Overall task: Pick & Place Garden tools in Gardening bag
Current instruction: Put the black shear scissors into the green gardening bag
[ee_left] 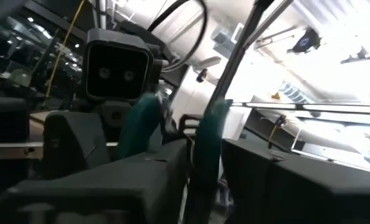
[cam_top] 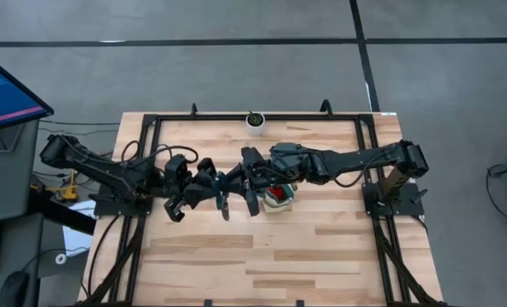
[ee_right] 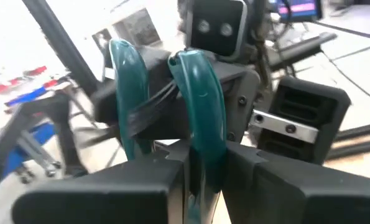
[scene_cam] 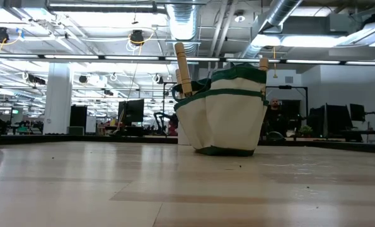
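Observation:
The pruning shears (cam_top: 221,182) have teal handles and are held in the air between my two grippers, a little to the left of the gardening bag. My left gripper (cam_top: 209,193) and my right gripper (cam_top: 251,194) face each other, and both are shut on the shears. The cream gardening bag (scene_cam: 228,113) with green trim stands on the table; it also shows under my right arm in the high view (cam_top: 280,201). Two wooden tool handles (scene_cam: 182,66) stick up out of it, and a red item (cam_top: 274,193) shows inside. Neither gripper shows in the low view. My left gripper pinches one teal handle (ee_left: 208,155) of the shears between its two fingers. The handle runs up out of the hold and the second handle (ee_left: 138,124) stands free beside it. The shears are clear of the table. My right gripper pinches one teal handle (ee_right: 200,149) between its two fingers, coming level from the table's right side. The other handle (ee_right: 125,81) stands free beside it. The shears are clear of the table.
A small white pot with a green plant (cam_top: 255,122) stands near the table's far edge. A black frame (cam_top: 155,119) runs around the table top. Bare wood (cam_top: 262,256) lies toward the near edge.

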